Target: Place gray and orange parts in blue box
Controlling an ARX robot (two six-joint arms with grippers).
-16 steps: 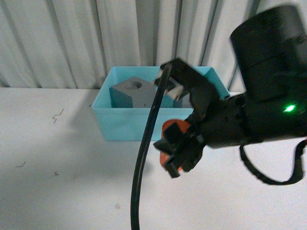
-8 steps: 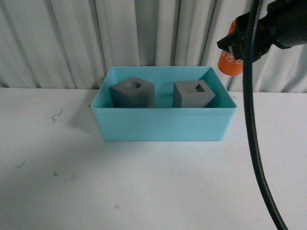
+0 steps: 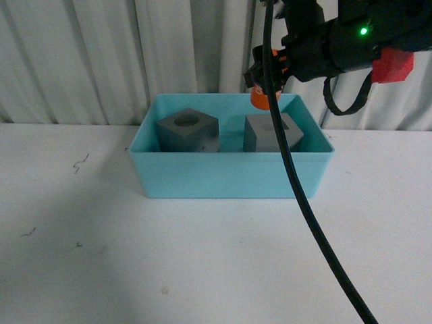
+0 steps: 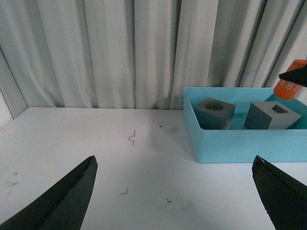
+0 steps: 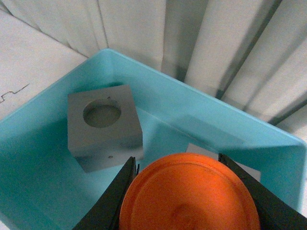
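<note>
Held in the right gripper (image 3: 264, 75), closed on it from both sides: the orange cylinder (image 3: 261, 98), hanging above the blue box (image 3: 229, 177), over its rear half and above the gray cube with the square recess (image 3: 271, 132). Seen from the right wrist as a round orange end face (image 5: 189, 191) between the two dark fingers (image 5: 111, 200), so long axis running roughly along the line of sight of that camera, down toward the box floor; cube with the round recess (image 5: 102, 125) lying off to one side of it, square-recess cube almost wholly hidden beneath. Judged the deciding relation: cylinder over the box interior but directly above a cube, so a straight drop likely to land on that cube's top rather than on bare floor; free floor showing between the two cubes. Right arm plainly the nearer one, already over the box. Left gripper (image 4: 177, 191) spread wide, empty, high over the white table (image 3: 101, 256) and well apart from the box. Count: two gray cubes, both inside the box; one orange cylinder, not yet released; one blue box. Also crossing the front view: one black cable (image 3: 297, 182).
</note>
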